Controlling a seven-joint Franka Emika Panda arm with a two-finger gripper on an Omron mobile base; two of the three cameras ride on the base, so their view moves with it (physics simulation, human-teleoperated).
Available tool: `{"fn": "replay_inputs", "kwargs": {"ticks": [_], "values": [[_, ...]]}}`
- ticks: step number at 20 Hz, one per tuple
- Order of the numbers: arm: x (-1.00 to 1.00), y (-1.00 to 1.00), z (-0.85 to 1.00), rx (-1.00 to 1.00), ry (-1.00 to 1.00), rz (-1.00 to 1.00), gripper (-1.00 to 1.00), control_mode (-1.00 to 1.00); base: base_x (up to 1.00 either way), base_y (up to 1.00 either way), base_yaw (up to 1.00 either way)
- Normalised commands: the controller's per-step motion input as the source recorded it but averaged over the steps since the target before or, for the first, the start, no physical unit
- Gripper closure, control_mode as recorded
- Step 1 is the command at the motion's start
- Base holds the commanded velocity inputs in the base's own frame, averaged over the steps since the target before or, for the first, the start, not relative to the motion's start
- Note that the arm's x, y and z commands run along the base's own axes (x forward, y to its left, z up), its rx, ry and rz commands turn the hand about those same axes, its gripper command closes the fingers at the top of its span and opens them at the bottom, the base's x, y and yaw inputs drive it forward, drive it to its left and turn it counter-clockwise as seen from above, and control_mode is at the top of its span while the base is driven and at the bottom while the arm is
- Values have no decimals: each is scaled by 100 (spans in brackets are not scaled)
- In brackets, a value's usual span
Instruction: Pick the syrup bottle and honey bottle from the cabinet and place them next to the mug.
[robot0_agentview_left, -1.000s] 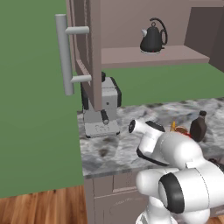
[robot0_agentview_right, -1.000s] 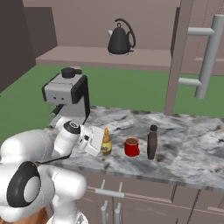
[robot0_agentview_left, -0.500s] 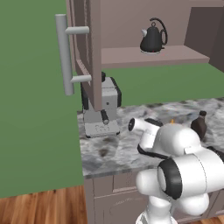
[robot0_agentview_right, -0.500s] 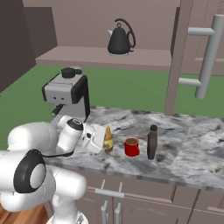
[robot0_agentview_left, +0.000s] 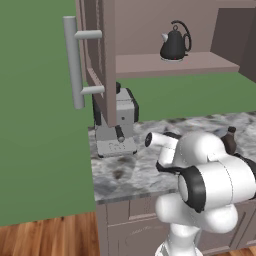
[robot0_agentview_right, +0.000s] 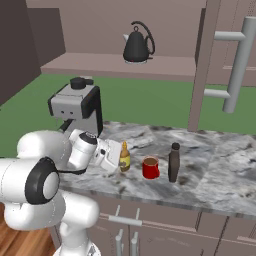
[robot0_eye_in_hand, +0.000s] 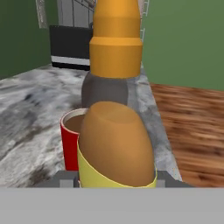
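Holding honey bottle (robot0_agentview_right: 124, 159) upright above counter (robot0_agentview_right: 210, 165), gripper (robot0_agentview_right: 116, 158) jaws closed narrow around its body. Mug (robot0_agentview_right: 149, 168) just beyond jaws, syrup bottle (robot0_agentview_right: 173, 162) past it. Remaining: lower to counter, release, retract.

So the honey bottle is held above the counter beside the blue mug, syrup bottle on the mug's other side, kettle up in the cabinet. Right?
Not quite: the mug is red, not blue, as the right base view shows. The rest holds: honey bottle held above the counter beside it, syrup bottle on the other side, kettle in the cabinet.
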Motion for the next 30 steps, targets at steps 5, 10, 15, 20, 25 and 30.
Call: {"fn": "replay_inputs", "kwargs": {"ticks": [5,10,15,20,25,30], "values": [[0,-3,-11,0,0,0,100,-100,0,0,0],[0,-5,-17,0,0,0,100,-100,0,0,0],[2,-3,-20,0,0,0,100,-100,0,0,0],[9,0,-19,0,0,0,100,-100,0,0,0],[11,0,-18,0,0,0,100,-100,0,0,0],[16,0,-2,0,-1,0,100,-100,0,0,0]]}}
